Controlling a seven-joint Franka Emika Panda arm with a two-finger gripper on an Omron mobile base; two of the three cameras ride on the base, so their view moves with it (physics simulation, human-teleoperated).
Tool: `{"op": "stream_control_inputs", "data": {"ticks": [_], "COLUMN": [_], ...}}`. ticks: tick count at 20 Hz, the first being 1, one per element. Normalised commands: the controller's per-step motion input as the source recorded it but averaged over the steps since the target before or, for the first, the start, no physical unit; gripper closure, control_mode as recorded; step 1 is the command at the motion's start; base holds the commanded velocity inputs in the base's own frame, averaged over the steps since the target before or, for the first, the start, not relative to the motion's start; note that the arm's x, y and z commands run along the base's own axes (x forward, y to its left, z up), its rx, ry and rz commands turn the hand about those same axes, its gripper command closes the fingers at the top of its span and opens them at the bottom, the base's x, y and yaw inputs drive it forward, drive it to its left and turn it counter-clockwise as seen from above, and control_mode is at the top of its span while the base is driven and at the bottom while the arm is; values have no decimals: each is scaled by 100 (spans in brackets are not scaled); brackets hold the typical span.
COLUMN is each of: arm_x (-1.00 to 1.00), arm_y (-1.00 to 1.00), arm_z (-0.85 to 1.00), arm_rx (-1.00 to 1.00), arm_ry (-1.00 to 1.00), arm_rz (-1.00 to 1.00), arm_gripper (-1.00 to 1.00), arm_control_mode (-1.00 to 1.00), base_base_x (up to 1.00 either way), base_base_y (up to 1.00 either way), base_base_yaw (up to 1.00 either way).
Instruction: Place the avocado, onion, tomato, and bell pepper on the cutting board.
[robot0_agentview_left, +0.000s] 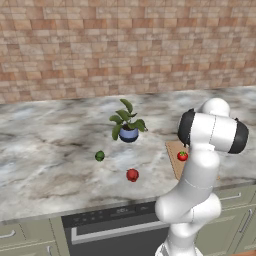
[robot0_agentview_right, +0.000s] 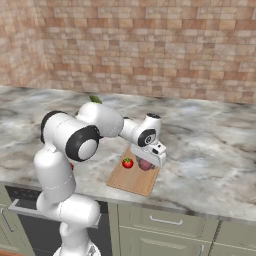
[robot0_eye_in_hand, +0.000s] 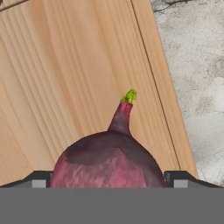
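Two on the board, two waiting on the desk!
Tomato (robot0_agentview_right: 127, 162) and onion (robot0_eye_in_hand: 108, 164) sit on the cutting board (robot0_agentview_right: 131, 183); pincer (robot0_eye_in_hand: 109, 178) spread wide astride the onion, seemingly letting go. Avocado (robot0_agentview_left: 100, 156) and bell pepper (robot0_agentview_left: 132, 175) remain out on the desk (robot0_agentview_left: 45, 150).

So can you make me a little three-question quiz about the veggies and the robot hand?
1. True or false: the tomato lies on the cutting board.
2. Which food sits between the gripper fingertips? A avocado B onion C bell pepper
3. Fill in: the avocado and bell pepper lie on the ___.

Key: 1 true. 2 B, the onion, on the board with the jaws open around it. 3 counter.
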Motion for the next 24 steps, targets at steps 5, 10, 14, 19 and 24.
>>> {"op": "stream_control_inputs", "data": {"ticks": [5, 10, 14, 19, 24], "arm_x": [0, 0, 0, 0, 0], "arm_y": [0, 0, 0, 0, 0], "arm_z": [0, 2, 17, 8, 31], "arm_rx": [0, 0, 0, 3, 0], "arm_ry": [0, 0, -9, -11, -15], "arm_rz": [0, 0, 0, 1, 0], "arm_gripper": [-100, -100, -100, -100, -100], "arm_control_mode": [-100, -100, -100, -100, -100], "base_base_x": [0, 0, 0, 0, 0], "base_base_y": [0, 0, 0, 0, 0], "base_base_yaw": [0, 0, 0, 0, 0]}}
